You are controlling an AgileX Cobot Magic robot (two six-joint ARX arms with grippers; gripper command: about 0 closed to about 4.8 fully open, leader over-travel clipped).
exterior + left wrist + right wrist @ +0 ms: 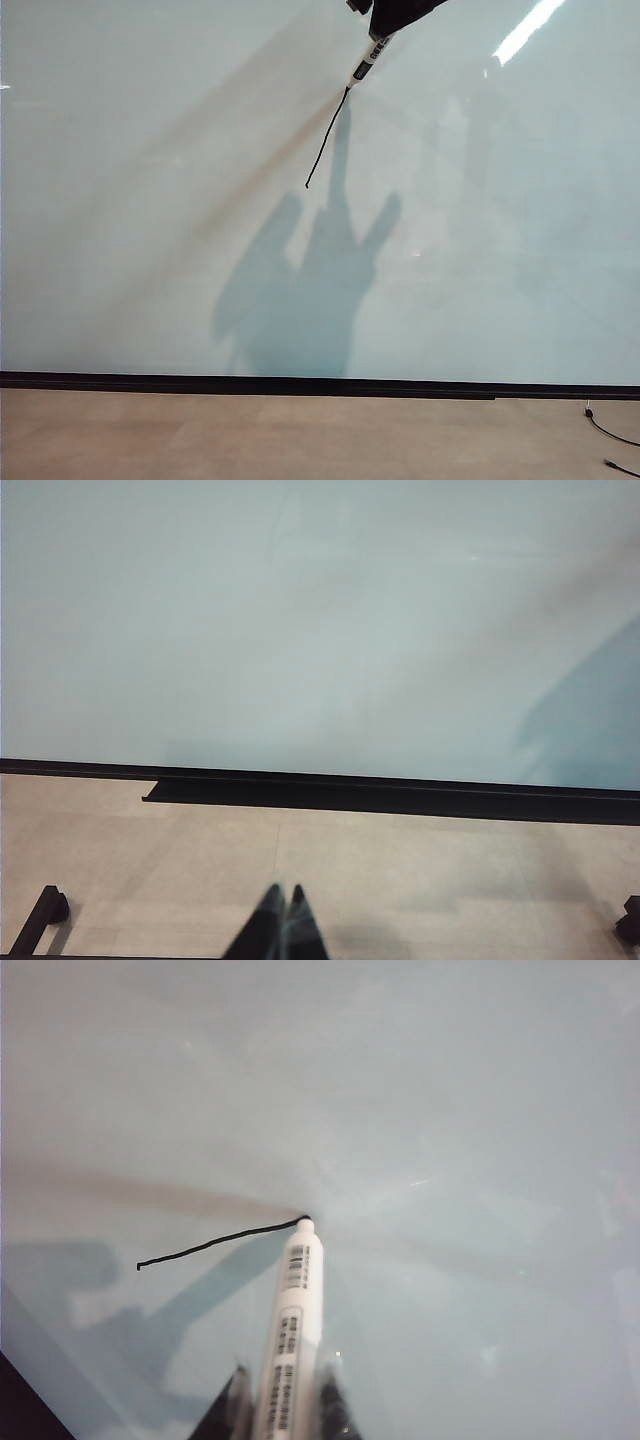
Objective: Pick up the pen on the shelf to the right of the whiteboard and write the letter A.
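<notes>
Pinching the light, stiff pen (pixel 297 1310) low on its barrel, the right claw (pixel 285 1405) presses its tip against the whiteboard (pixel 150 200) at the first stroke's (pixel 326 140) peak, while the left claw (pixel 283 930) rests shut, empty, below the whiteboard.

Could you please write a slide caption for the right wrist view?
Right hand grips the pen, its tip on the whiteboard at the end of the first black stroke.

White pen (pixel 292 1345) (dark printed label), pale grey-white whiteboard (pixel 150 200), thin black stroke (pixel 326 138).
</notes>
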